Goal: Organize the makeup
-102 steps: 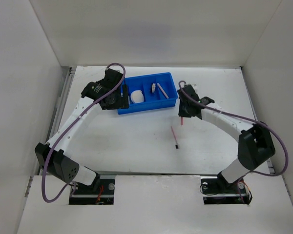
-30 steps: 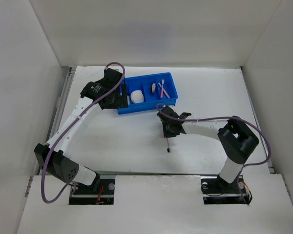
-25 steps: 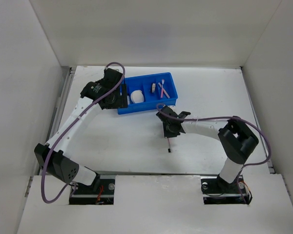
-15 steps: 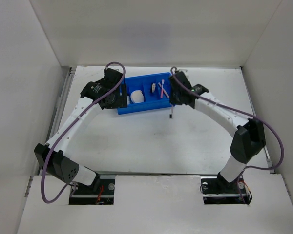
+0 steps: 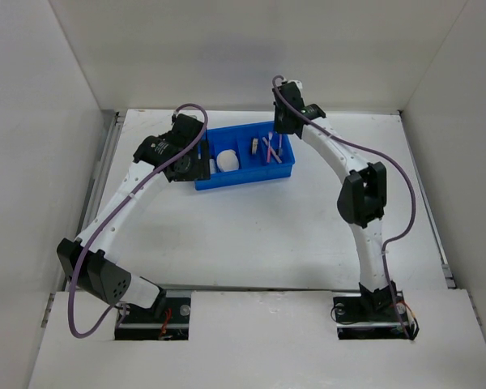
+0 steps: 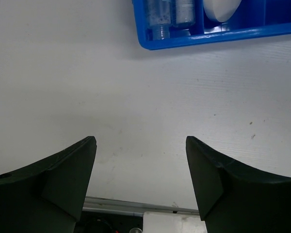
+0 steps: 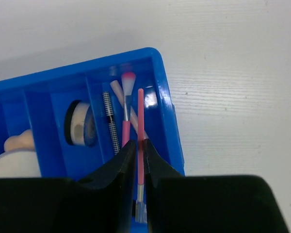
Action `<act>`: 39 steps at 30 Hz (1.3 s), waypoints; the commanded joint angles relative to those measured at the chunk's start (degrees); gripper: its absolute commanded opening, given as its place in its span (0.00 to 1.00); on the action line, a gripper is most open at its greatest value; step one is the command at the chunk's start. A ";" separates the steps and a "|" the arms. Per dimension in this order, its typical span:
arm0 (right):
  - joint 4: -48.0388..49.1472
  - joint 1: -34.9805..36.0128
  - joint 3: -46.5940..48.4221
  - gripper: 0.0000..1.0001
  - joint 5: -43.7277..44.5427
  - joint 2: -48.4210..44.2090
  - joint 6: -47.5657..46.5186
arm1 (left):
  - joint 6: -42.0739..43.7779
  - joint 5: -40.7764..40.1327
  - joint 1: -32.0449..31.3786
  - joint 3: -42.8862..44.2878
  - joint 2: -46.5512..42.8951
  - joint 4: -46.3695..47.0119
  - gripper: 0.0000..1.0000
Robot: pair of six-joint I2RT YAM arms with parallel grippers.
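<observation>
The blue divided tray (image 5: 245,181) stands at the back middle of the table. My right gripper (image 7: 140,143) is shut on a thin pink tool (image 7: 140,114) and holds it over the tray's right compartment (image 7: 169,104). In that compartment lie another pink brush (image 7: 126,109) and a dark patterned pencil (image 7: 109,119). A round jar (image 7: 80,128) is one compartment over, and the cream puff (image 5: 227,160) is left of it. My left gripper (image 6: 140,145) is open and empty over bare table by the tray's left end, where two clear vials (image 6: 161,17) lie.
White walls close in the table at the back and both sides. A metal rail (image 5: 104,166) runs along the left edge. My right arm (image 5: 352,190) stretches from its base to the back of the table.
The pink tool that lay on the table is now in my right gripper. That gripper has carried it from mid-table back to above the tray's right compartment. The left arm has not moved.
</observation>
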 commanded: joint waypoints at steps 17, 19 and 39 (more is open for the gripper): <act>-2.83 -6.56 -24.40 1.00 12.29 -33.20 9.09 | 0.21 -3.55 -0.22 0.98 -1.71 -1.19 1.00; -3.36 -10.59 -33.69 1.00 11.76 -38.94 10.68 | 0.74 -2.68 -0.22 0.98 -1.71 -0.58 1.00; -6.09 -24.94 -59.68 1.00 0.77 -67.18 13.59 | -10.77 0.46 21.73 -8.06 1.72 2.59 1.00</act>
